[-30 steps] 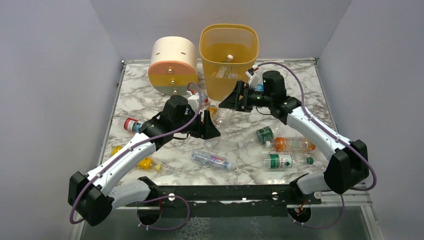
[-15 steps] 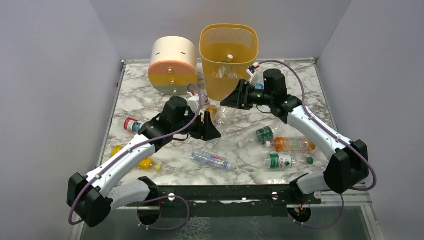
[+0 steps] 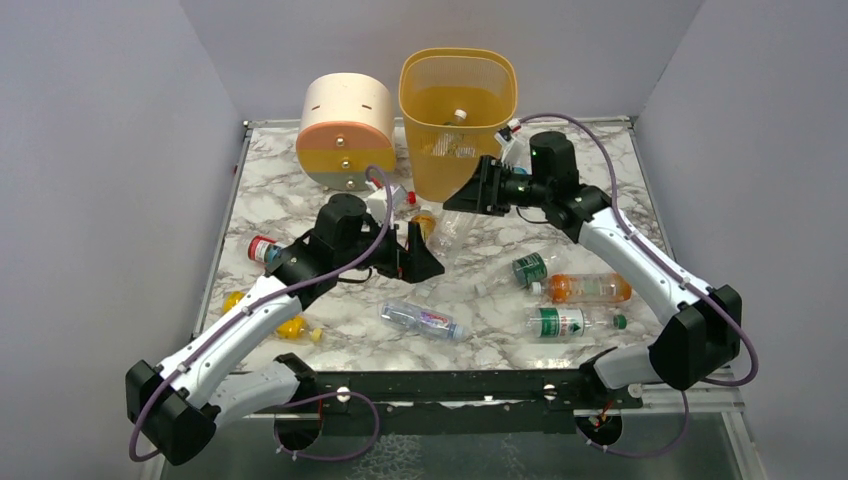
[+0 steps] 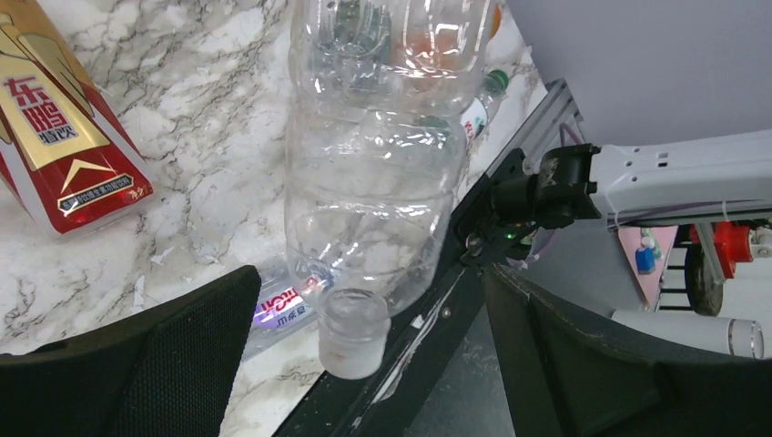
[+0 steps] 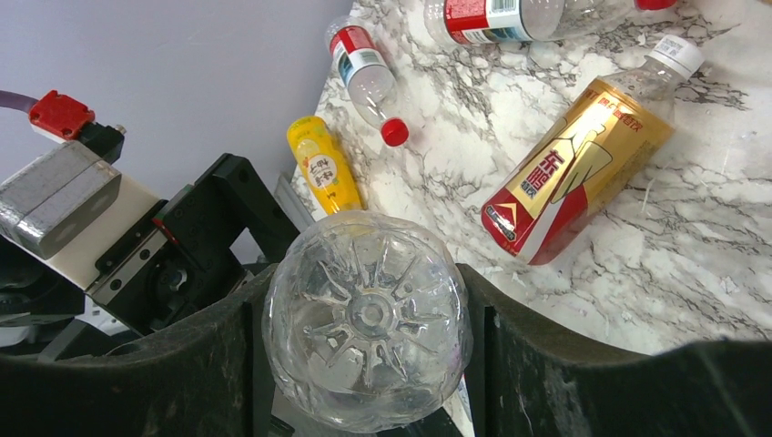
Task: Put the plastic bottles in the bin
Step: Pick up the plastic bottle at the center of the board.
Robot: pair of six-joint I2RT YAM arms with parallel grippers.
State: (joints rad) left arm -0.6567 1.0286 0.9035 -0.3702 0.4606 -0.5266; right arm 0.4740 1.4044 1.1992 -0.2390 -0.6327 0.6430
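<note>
**Binning partway: one bottle in transit, most left on the worktop**

Find right jaws clamped on the base of a clear bottle (image 5: 369,319), just in front of the yellow-orange bin (image 3: 480,100) and below its rim. Find left jaws spread wide either side of that bottle's neck, gripping nothing. Judge the bottle as apparently lifted off the marble worktop (image 3: 295,205), slanting down from right jaws toward left, not yet binned.

Done: make out through the bin wall one pale-capped bottle (image 3: 458,117) and a crumpled clear shape under it, maybe a second. Cannot tell further.

Left to do, counted from the top and right wrist views:
- one red-capped bottle (image 3: 262,248) near the left edge
- one gold-and-red bottle (image 5: 573,173), with one red-labelled bottle (image 5: 496,18) just beyond it
- one blue-pink-labelled bottle (image 3: 422,320)
- one dark-green-labelled bottle (image 3: 530,268)
- one orange bottle (image 3: 585,288)
- one blue-labelled bottle right of the bin, behind the right jaws
- one white-and-green bottle (image 3: 562,322)
- one yellow bottle (image 3: 290,325), with more yellow past the left arm (image 3: 250,315); one bottle or two, cannot tell

Tally nine or ten loose, one held, one bin. Note also one round drawer unit (image 3: 346,130) beside the bin, no part of the task.
</note>
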